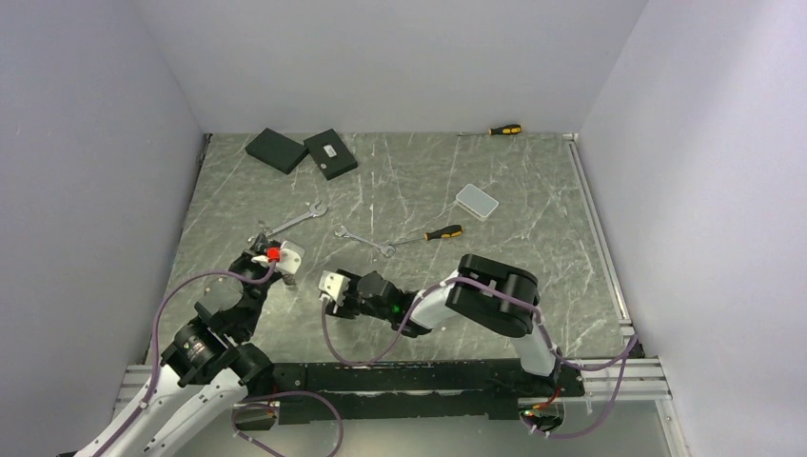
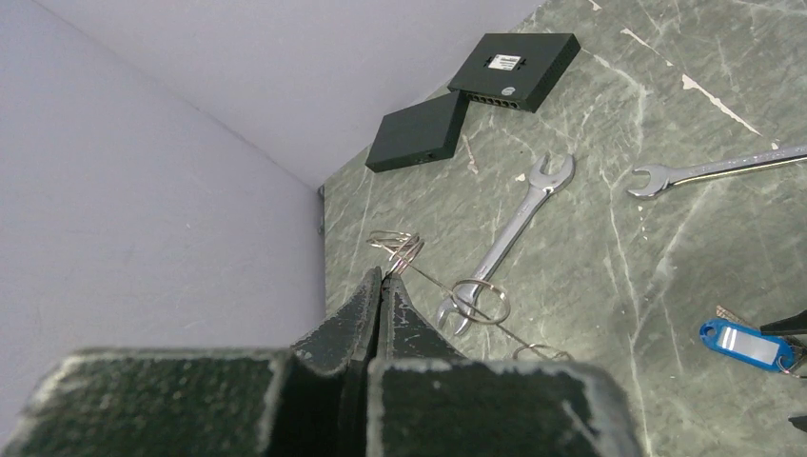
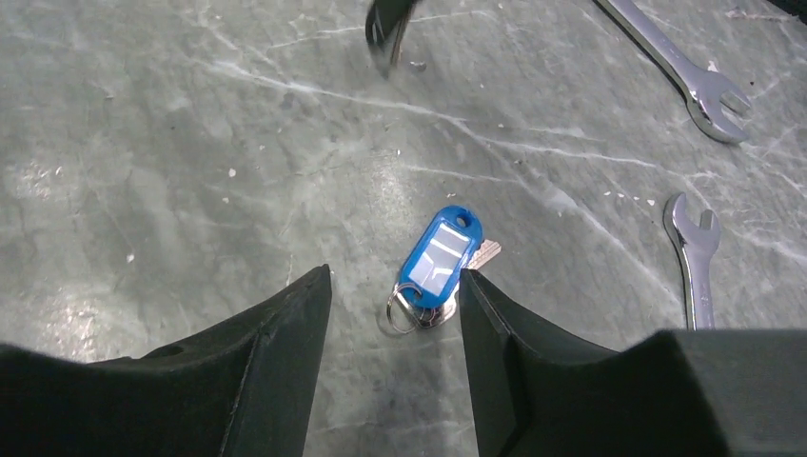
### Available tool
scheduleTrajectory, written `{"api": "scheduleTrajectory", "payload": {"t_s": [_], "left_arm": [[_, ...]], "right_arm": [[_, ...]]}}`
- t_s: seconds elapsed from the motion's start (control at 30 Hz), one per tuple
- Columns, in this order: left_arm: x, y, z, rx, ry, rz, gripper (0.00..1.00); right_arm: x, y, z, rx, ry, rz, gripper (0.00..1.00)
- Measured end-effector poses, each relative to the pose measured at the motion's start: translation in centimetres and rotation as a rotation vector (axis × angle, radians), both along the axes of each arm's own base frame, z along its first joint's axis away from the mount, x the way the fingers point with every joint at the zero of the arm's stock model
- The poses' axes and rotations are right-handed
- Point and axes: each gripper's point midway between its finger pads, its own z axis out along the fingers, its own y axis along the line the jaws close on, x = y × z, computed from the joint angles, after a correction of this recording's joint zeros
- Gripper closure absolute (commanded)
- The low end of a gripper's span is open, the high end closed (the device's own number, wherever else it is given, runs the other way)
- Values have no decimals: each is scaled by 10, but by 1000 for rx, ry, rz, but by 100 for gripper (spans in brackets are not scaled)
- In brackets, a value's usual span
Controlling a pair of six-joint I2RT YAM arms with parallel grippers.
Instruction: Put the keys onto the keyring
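My left gripper is shut on the keyring, a thin grey wire with a coil just past the fingertips and a small ring threaded on it. A silver key with a blue tag and a small split ring lies flat on the table. My right gripper stands open over it, the tag just inside the right finger and not gripped. Two silver spanners lie beyond both grippers. A small red piece shows beside the left gripper; I cannot tell what it is.
Two black boxes lie at the back left. A white box and a yellow-and-black screwdriver lie to the right, with another screwdriver at the back wall. Grey walls close three sides.
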Motion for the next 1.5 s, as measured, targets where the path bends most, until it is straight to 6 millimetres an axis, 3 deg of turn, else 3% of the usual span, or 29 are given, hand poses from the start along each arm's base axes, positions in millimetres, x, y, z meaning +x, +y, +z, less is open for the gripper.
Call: {"api": "scheduleTrajectory", "payload": {"t_s": [0.2, 0.53, 0.73, 0.97, 1.3, 1.5], "left_arm": [[0, 0, 1, -4, -4, 0, 100], [0, 0, 1, -5, -6, 0, 100], [0, 0, 1, -5, -6, 0, 100], [0, 0, 1, -5, -6, 0, 100], [0, -2, 2, -8, -8, -11, 100], [-2, -10, 5, -20, -20, -67, 100]], "right_arm": [[10, 2, -2, 5, -14, -52, 63], [19, -5, -4, -9, -31, -115, 62], [22, -13, -6, -23, -24, -153, 75], [22, -16, -8, -33, -6, -171, 100], [21, -25, -4, -56, -1, -184, 100], [7, -42, 26, -22, 32, -152, 100]]}}
